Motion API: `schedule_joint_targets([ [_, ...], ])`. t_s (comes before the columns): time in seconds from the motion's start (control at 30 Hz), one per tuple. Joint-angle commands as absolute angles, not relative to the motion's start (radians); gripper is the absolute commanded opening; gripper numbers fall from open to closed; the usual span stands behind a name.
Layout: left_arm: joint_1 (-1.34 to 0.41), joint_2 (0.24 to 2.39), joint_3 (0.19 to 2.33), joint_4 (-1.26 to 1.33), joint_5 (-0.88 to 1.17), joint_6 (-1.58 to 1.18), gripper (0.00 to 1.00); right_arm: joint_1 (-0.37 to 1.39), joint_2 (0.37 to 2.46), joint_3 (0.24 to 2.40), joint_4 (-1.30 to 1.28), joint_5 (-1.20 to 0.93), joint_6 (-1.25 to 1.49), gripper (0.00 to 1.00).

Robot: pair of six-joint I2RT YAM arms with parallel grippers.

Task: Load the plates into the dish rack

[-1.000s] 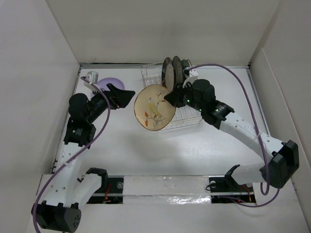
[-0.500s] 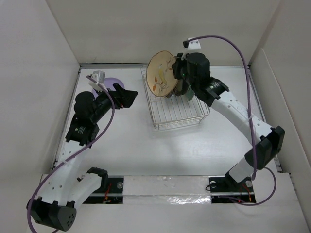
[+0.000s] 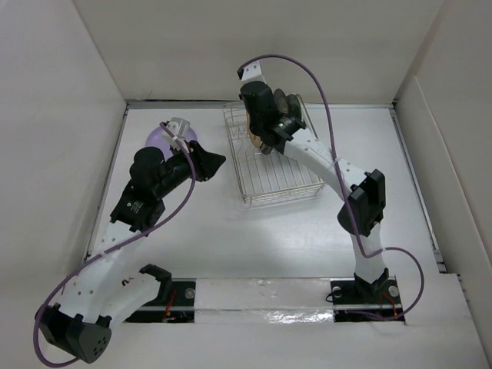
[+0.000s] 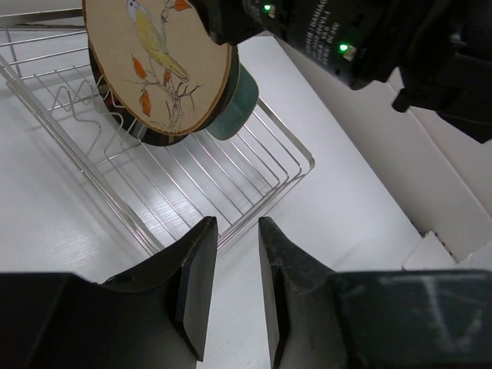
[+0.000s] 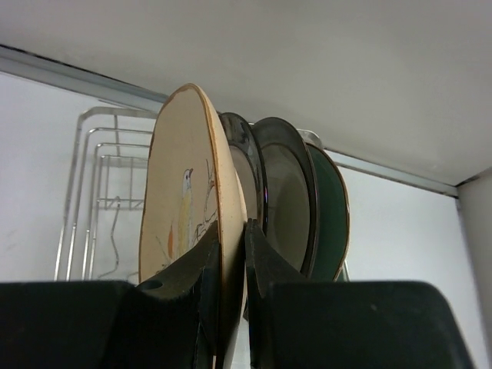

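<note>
My right gripper (image 5: 233, 231) is shut on the rim of the tan bird plate (image 5: 181, 207), which it holds upright at the back of the dish rack (image 3: 261, 198). Right behind it stand a glossy dark plate (image 5: 244, 150), a black-rimmed cream plate (image 5: 286, 200) and a green one (image 5: 332, 207). The left wrist view shows the bird plate (image 4: 157, 65) standing over the rack wires (image 4: 231, 192). To the rack's left, above the table, my left gripper (image 4: 234, 223) has its jaws a narrow gap apart, with nothing between them. Partly hidden behind the left arm, the lavender plate (image 3: 157, 138) lies flat.
White walls close in the table on the left, back and right (image 3: 430, 154). The right arm (image 3: 338, 173) stretches over the rack's right side. Purple cables (image 3: 338, 115) loop above both arms. A taped strip (image 3: 261, 296) runs along the near edge.
The right arm carried the bird plate from the rack's front to its back and stood it upright beside the others. My left jaws narrowed from wide open, and that arm shifted towards the rack.
</note>
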State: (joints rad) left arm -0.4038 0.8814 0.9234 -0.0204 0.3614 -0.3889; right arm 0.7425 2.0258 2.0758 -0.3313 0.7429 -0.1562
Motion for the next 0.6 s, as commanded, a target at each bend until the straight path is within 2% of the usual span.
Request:
schedule_joint_targets([
  [0.0, -0.432, 0.870, 0.934, 0.002, 0.350, -0.361, 0.26, 0.752, 2.017, 2.203, -0.170, 0.859, -0.264, 0.00],
  [0.07, -0.443, 0.870, 0.940, 0.002, 0.336, -0.356, 0.31, 0.752, 2.035, 2.215, -0.164, 0.862, -0.285, 0.00],
  [0.3, -0.462, 0.862, 0.946, -0.032, 0.291, -0.342, 0.36, 0.742, 2.103, 2.270, -0.114, 0.864, -0.356, 0.00],
  [0.57, -0.462, 0.853, 0.954, -0.044, 0.249, -0.339, 0.51, 0.715, 2.125, 2.223, -0.115, 0.793, -0.311, 0.00],
])
